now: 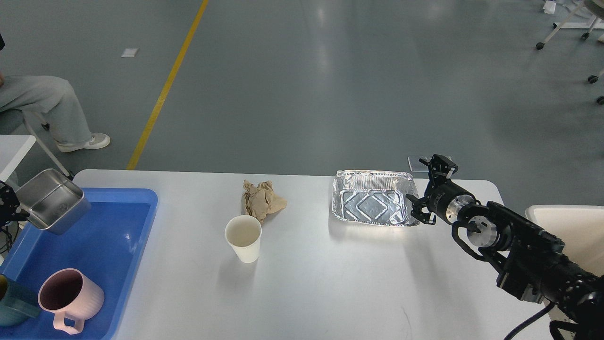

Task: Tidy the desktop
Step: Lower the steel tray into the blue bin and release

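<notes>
At the desktop's (306,283) right end, my right gripper (427,193) spreads wide, empty, beside the flimsy, crush-prone foil tray (373,204), best pinched by its rolled rim.

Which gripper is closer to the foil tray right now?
Right. The right gripper sits at the foil tray's right edge; the left gripper is far off at the left edge, holding the steel container over the blue tray.

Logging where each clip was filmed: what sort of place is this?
Probably a lab or workshop hall, not a home: bare grey floor with a yellow line, wheeled furniture beyond, and a white desktop.
</notes>
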